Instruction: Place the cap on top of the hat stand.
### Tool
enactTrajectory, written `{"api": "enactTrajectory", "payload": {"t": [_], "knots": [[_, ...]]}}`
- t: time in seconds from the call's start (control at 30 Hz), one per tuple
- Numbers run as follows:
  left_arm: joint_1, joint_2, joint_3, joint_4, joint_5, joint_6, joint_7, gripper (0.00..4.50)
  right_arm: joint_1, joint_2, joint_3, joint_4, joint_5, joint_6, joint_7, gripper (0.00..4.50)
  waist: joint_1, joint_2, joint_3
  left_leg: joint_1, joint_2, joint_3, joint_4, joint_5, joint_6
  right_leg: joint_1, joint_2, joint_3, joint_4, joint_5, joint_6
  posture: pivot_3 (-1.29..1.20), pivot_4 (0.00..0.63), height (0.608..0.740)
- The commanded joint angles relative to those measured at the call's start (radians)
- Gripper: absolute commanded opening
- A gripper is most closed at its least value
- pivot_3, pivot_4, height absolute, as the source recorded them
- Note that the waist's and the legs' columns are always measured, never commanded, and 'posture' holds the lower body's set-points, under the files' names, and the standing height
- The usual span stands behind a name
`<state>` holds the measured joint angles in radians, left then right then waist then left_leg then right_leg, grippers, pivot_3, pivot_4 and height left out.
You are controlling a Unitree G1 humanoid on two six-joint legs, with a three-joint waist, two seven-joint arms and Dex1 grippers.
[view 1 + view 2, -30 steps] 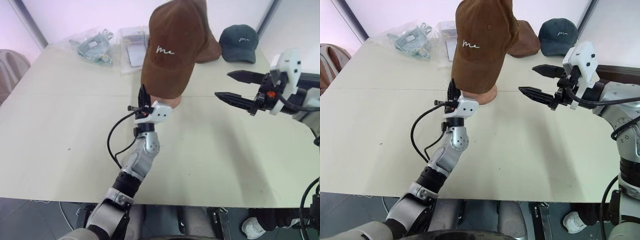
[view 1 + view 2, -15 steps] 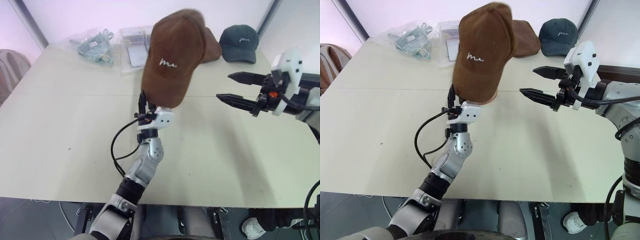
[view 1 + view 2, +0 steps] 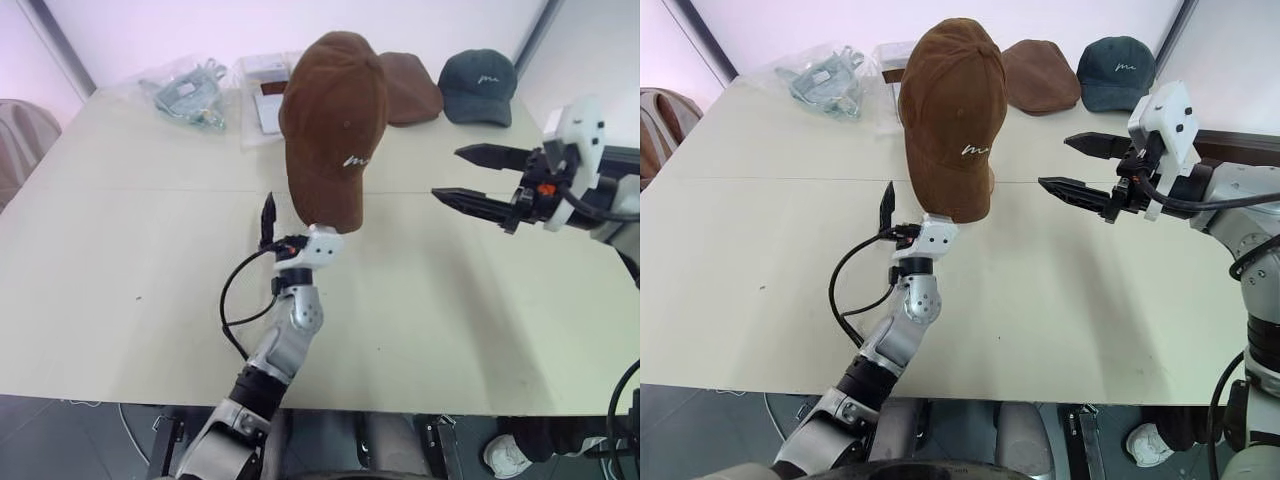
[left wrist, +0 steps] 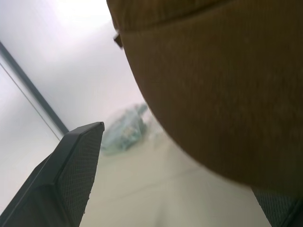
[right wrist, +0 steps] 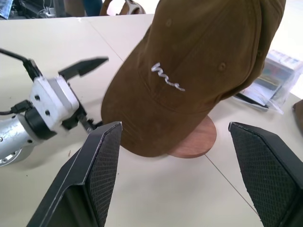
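Under the cap [image 3: 945,110] | left end effector [image 3: 908,212] spread, empty | right end effector [image 3: 1080,165] apart, empty

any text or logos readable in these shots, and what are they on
"me", as best it reads: white script on the front of the brown cap sitting on the hat stand.
White script logo on the dark green cap: too small to read for certain.
Printing on the packets in the clear bags: too small to read.
Plain brown cap: no visible text.
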<state>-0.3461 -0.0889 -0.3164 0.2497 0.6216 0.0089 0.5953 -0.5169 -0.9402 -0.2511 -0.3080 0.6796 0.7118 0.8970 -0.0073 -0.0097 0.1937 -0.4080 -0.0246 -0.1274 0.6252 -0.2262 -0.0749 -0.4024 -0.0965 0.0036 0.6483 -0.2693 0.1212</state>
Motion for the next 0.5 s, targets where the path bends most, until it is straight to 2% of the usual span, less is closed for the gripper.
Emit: {"api": "enactTrajectory", "payload": {"t": [0.03, 0.3, 0.5], "knots": [[0.025, 0.013, 0.019, -0.066, -0.027, -0.013, -0.037, 4.49, -0.010, 0.006, -0.015, -0.009, 0.001, -0.022, -0.002, 3.66, -0.001, 0.000, 0.000, 0.000, 0.000, 0.000, 0.000, 0.000, 0.000, 0.000, 0.000, 0.000, 0.000, 0.000, 0.000, 0.00, 0.150, 0.740], [0.142, 0.079, 0.064, -0.197, -0.056, 0.013, -0.130, 4.49, -0.009, 0.034, -0.006, 0.007, -0.009, -0.040, -0.001, 3.66, -0.001, 0.001, 0.000, 0.000, 0.000, 0.000, 0.001, 0.000, 0.000, 0.001, 0.000, 0.000, 0.000, 0.000, 0.000, 0.00, 0.150, 0.740], [0.202, 0.119, 0.148, -0.365, -0.069, 0.123, -0.221, 4.49, 0.010, 0.062, 0.001, 0.053, -0.036, -0.089, 0.002, 3.66, -0.002, 0.001, -0.001, 0.000, 0.000, 0.000, 0.001, 0.000, 0.000, 0.001, 0.000, 0.000, 0.000, 0.000, 0.000, 0.00, 0.150, 0.740]]}}
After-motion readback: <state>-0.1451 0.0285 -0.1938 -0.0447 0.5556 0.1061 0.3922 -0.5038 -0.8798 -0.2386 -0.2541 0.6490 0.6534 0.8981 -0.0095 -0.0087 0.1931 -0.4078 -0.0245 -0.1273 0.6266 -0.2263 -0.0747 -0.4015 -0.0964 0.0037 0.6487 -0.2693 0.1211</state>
